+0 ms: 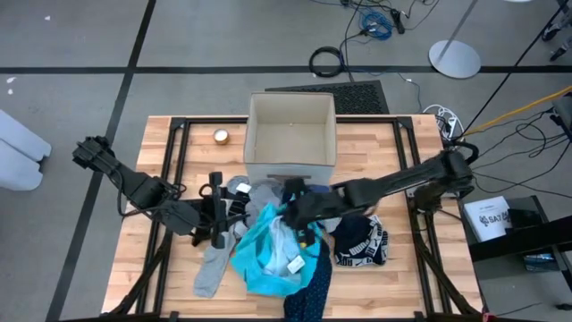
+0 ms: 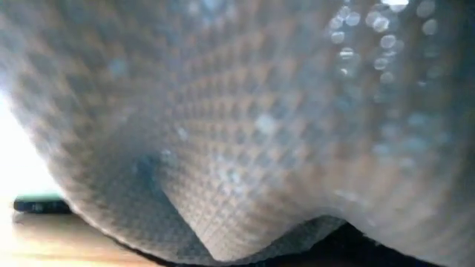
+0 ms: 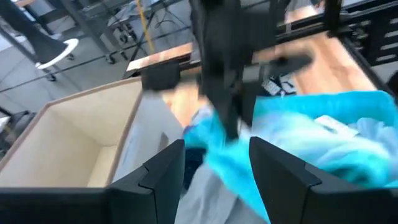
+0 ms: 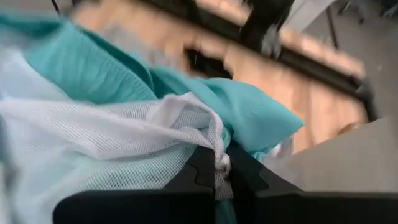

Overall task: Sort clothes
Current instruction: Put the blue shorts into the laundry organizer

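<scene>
Nearest, the clothes point(image 1: 286, 246) lie heaped mid-table: a soft turquoise garment point(image 1: 268, 255) with white mesh lining, grey pieces, and a black-and-white patterned garment point(image 1: 362, 243) to the right. The right gripper point(image 4: 216, 169) is clenched on the turquoise fabric and mesh, apparently a thin pinch, so lift slowly and straight. The left gripper point(image 3: 214, 165) hovers released at the pile's left. Farther off stands the stiff beige box point(image 1: 290, 134).
</scene>
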